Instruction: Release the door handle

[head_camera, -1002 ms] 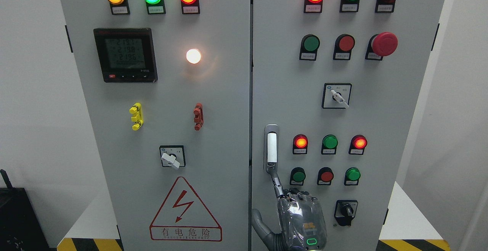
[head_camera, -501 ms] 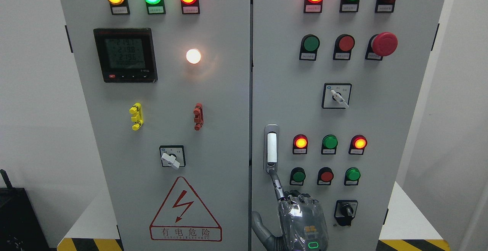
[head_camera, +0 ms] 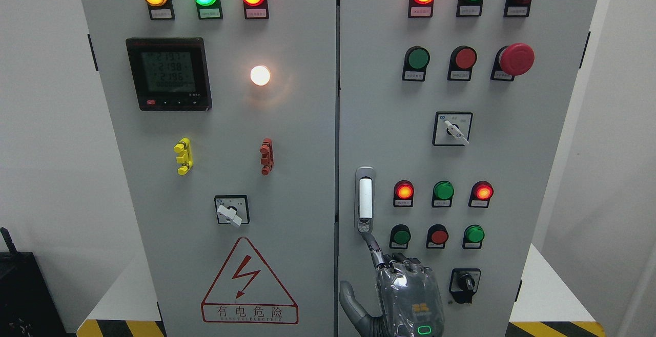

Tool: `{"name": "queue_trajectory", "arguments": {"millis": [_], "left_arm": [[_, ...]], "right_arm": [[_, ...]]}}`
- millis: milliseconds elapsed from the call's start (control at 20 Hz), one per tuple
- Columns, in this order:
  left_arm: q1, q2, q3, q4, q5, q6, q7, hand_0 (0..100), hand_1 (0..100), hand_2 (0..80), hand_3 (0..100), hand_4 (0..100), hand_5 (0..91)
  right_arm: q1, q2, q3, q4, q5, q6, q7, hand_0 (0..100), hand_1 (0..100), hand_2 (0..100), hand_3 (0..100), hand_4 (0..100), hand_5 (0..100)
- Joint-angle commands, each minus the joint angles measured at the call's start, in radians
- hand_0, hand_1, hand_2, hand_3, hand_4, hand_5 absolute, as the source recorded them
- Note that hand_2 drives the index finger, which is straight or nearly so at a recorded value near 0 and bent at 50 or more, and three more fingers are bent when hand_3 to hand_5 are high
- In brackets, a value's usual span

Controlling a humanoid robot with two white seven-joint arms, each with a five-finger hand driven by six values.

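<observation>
Looking down from the head camera, we see our right hand (head_camera: pixel 406 296) rising from the 6 o'clock edge, just right of the seam between the two grey sheet-metal doors. Its back faces us, sheathed in glossy, crinkled clear plastic over dark jointed metal, with a small green-lit oval near the wrist. The hand grips nothing. The slim segmented index finger (head_camera: pixel 373 249) stretches toward 11 o'clock, and its tip meets the lower end of the door handle (head_camera: pixel 365 198). The rubbery grey thumb (head_camera: pixel 349 301) splays out toward 9 o'clock, clear of the panel hardware. The remaining fingers fold at the knuckles.

The door handle sits at the left edge of the right door (head_camera: pixel 517 173), a little below centre. It is an upright, rounded metallic frame with a smooth white bar set flush inside it.

At 3 o'clock from the handle, we see a row of round domed lamps (head_camera: pixel 444 191): glowing red, green, glowing red. Under them runs a row of flat round push buttons (head_camera: pixel 438 235). At 3 o'clock from our hand sits a black rotary switch (head_camera: pixel 465 284). A red-outlined triangular warning sticker (head_camera: pixel 249 281) lies on the left door at 9 o'clock from the hand.
</observation>
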Motion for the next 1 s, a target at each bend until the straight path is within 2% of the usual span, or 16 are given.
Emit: {"name": "queue_trajectory", "arguments": {"millis": [0, 150, 351, 651, 952], "left_arm": [[0.000, 0.000, 0.000, 0.000, 0.000, -0.001, -0.001, 0, 0, 4.7, 11, 0, 0.0], [0.000, 0.000, 0.000, 0.000, 0.000, 0.001, -0.001, 0, 0, 4.8, 11, 0, 0.0], [0.000, 0.000, 0.000, 0.000, 0.000, -0.001, -0.001, 0, 0, 4.7, 11, 0, 0.0], [0.000, 0.000, 0.000, 0.000, 0.000, 0.001, -0.001, 0, 0, 4.7, 11, 0, 0.0], [0.000, 0.000, 0.000, 0.000, 0.000, -0.001, -0.001, 0, 0, 4.8, 11, 0, 0.0]], "right_arm": [[0.029, 0.002, -0.003, -0.057, -0.005, -0.011, -0.003, 42, 31, 35, 79, 72, 68], [0.030, 0.001, -0.003, -0.075, -0.050, -0.015, 0.000, 42, 31, 42, 79, 72, 67], [0.030, 0.001, -0.005, -0.090, -0.067, -0.015, 0.003, 36, 32, 46, 80, 72, 67], [0.029, 0.001, -0.038, -0.094, -0.068, -0.037, 0.003, 28, 31, 59, 86, 74, 67], [0.023, 0.001, -0.040, -0.095, -0.068, -0.034, 0.009, 23, 31, 65, 89, 73, 65]]}}
